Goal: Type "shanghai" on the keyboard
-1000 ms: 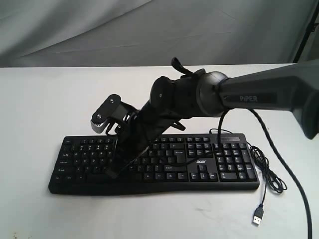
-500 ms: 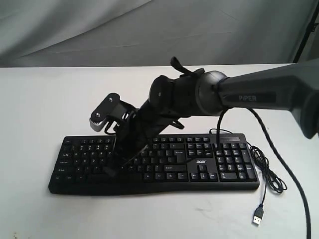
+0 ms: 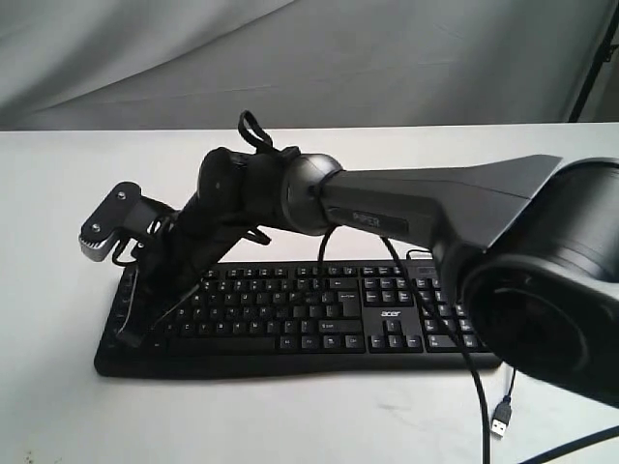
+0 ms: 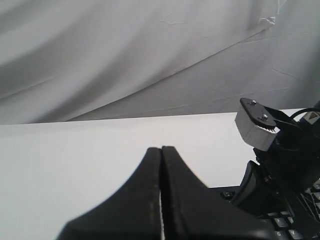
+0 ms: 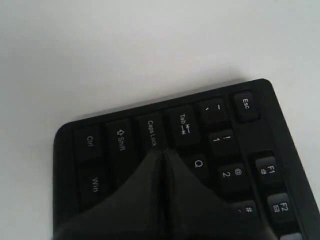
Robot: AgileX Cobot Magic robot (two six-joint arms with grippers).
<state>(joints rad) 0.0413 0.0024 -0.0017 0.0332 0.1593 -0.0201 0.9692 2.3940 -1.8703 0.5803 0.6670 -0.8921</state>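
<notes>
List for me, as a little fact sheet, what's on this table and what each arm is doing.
Table: white
Keyboard: black, lying flat, plug loose
Right arm: reaches across to the keyboard's Esc end
Right jaws: shut, empty, tip between Caps Lock and Q
Pressing a key: cannot tell
Left jaws: shut, empty, away from the keys

white table under the black keyboard and its loose usb cable (plug lying beside the keyboard)
</notes>
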